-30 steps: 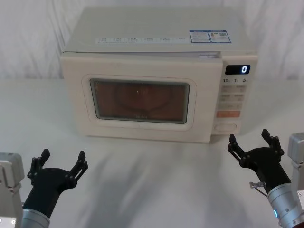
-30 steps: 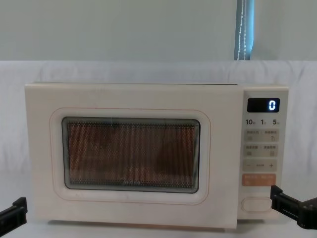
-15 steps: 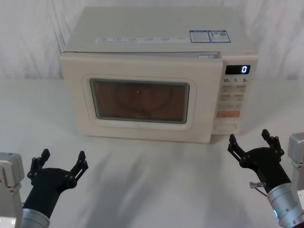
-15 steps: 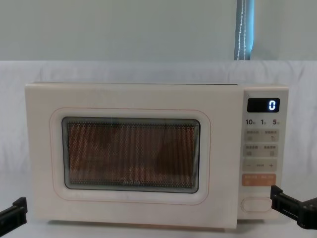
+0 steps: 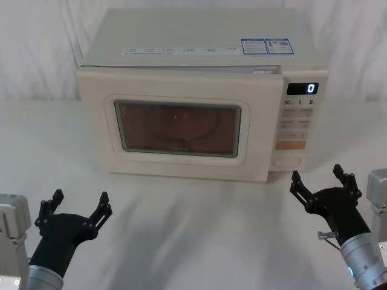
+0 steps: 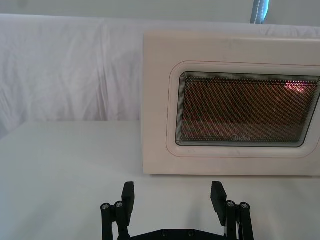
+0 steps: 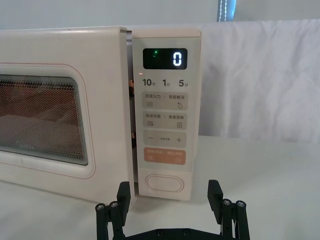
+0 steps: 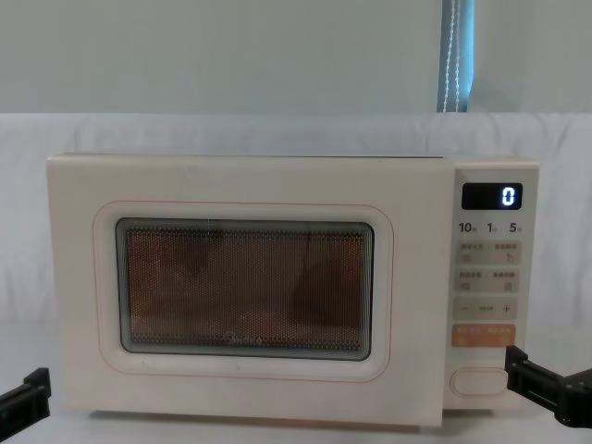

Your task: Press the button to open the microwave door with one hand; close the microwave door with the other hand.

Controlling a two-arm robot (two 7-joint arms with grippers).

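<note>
The cream microwave stands at the middle of the table, its display reading 0. The microwave door (image 5: 97, 121) (image 8: 79, 277) (image 6: 157, 115) stands slightly ajar: in the right wrist view a narrow lit gap separates the door (image 7: 105, 100) from the control panel. The wide pill-shaped button (image 5: 286, 161) (image 7: 161, 182) (image 8: 478, 381) sits at the panel's bottom, under the orange key. My right gripper (image 5: 317, 175) (image 7: 169, 189) hovers open just in front of and below the button, not touching it. My left gripper (image 5: 80, 198) (image 6: 172, 190) is open, low, in front of the door's hinge side.
A white cloth covers the table (image 5: 199, 223) and the backdrop. Bare table lies between the two grippers and in front of the microwave. The orange key (image 7: 165, 156) and small printed keys sit above the button.
</note>
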